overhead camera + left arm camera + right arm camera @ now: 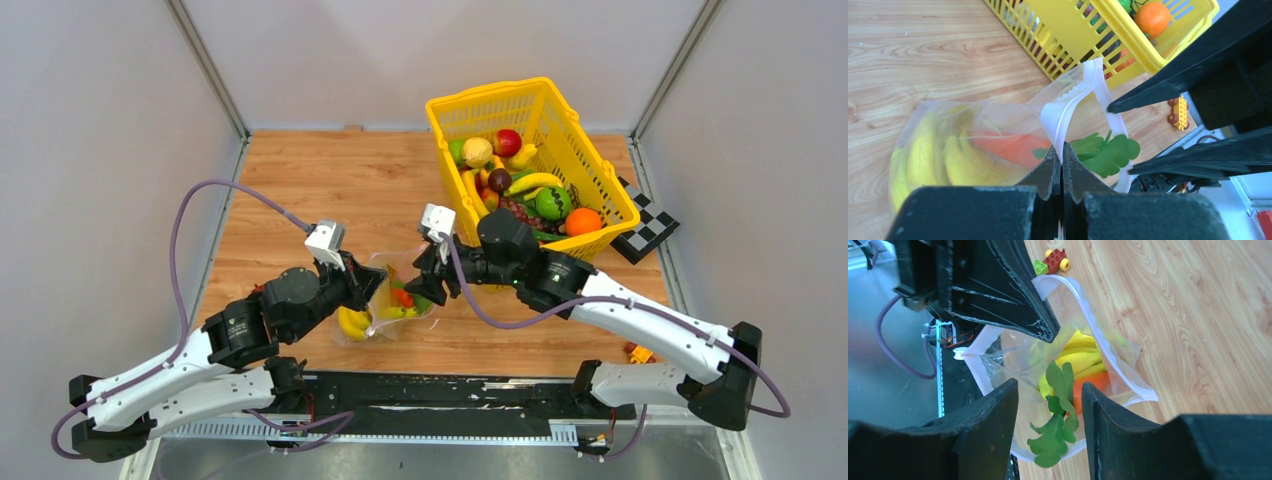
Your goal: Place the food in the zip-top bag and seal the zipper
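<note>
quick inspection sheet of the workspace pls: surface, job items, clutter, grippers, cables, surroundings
surface: wooden tabletop, bare wood around the bag
job's things: zip-top bag lies between the arms, mouth open, zipper unsealed; bananas and a leafy carrot inside; more food in the yellow basket
clutter: checkerboard beside the basket; toy brick piece near the table's front edge
grippers: left gripper has its jaws shut on the zipper; right gripper has its jaws open over the bag mouth
cables: purple cables loop off both arms
surroundings: grey walls on three sides
</note>
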Tool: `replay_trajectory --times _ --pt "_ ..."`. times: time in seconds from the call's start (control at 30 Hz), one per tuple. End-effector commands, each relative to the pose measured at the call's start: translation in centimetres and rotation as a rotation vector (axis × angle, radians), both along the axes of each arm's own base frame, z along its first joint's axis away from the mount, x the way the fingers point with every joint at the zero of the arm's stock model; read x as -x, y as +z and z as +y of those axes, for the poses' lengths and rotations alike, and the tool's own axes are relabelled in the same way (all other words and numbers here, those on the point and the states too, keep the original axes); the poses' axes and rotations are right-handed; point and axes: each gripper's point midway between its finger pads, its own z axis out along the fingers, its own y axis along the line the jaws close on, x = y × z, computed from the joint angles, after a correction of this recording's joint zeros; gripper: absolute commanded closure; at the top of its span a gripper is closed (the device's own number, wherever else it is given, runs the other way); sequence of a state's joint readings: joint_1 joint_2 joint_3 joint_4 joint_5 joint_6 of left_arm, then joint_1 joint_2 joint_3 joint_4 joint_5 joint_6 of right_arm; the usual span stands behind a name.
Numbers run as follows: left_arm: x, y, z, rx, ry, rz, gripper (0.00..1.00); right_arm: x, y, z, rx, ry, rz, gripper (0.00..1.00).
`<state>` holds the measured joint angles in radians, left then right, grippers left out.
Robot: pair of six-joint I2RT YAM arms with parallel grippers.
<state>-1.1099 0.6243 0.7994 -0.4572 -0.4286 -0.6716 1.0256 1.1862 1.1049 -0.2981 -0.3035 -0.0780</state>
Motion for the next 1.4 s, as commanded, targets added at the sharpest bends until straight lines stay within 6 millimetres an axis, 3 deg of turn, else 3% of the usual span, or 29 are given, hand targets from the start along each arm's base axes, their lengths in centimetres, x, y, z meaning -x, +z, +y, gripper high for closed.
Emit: replay_trajectory --times 0.0,0.13,0.3,0.4,0.47,0.57,0.63,0.73,0.97,1.03,1.17,1.37 --pt "-0.2 1.5 0.0 0.030 0.009 -0.022 1.00 1.0 1.5 -1.0 0.006 0.011 0.018 0.49" --pt "-0.2 1.3 -0.5 0.027 -0.004 -0.015 1.00 1.4 -2.5 -1.0 0.158 0.029 0.112 0.48" --pt "-0.2 1.5 -0.7 0.031 -0.012 -0.016 1.00 -0.3 -5.4 -0.9 0.264 -0.053 0.136 0.50" --pt "-0.1 1.3 -0.7 0.024 -0.013 -0.012 1.00 -0.1 -7.0 -1.0 0.325 -0.035 0.166 0.53" --pt "-0.1 1.1 -0.7 0.019 -0.013 -0.009 1.00 0.5 -7.8 -0.6 0.335 0.003 0.196 0.63" --pt "-0.2 0.8 -1.0 0.014 -0.016 -0.001 1.00 1.1 -8.0 0.6 0.303 0.027 0.253 0.93" --pt "-0.2 0.7 -1.2 0.012 -0.019 0.002 1.00 1.5 -7.5 1.5 0.259 0.051 0.272 0.99" --pt "-0.2 0.5 -1.4 0.004 -0.024 0.007 1.00 1.0 -5.9 2.7 0.155 0.012 0.287 1.00" --pt "-0.3 0.5 -1.4 0.015 -0.015 0.010 1.00 -1.0 -1.6 3.5 -0.115 -0.104 0.213 1.00" --pt "-0.3 0.9 -1.4 0.030 -0.015 0.003 1.00 -1.2 -2.7 3.8 -0.091 -0.109 0.235 1.00" --pt "-0.2 1.5 -1.1 0.049 -0.012 -0.004 1.00 -1.6 -7.5 4.4 0.027 -0.129 0.287 1.00" --pt "-0.1 1.5 -0.8 0.060 -0.006 -0.002 1.00 -0.8 -9.7 5.2 0.121 -0.068 0.268 0.98"
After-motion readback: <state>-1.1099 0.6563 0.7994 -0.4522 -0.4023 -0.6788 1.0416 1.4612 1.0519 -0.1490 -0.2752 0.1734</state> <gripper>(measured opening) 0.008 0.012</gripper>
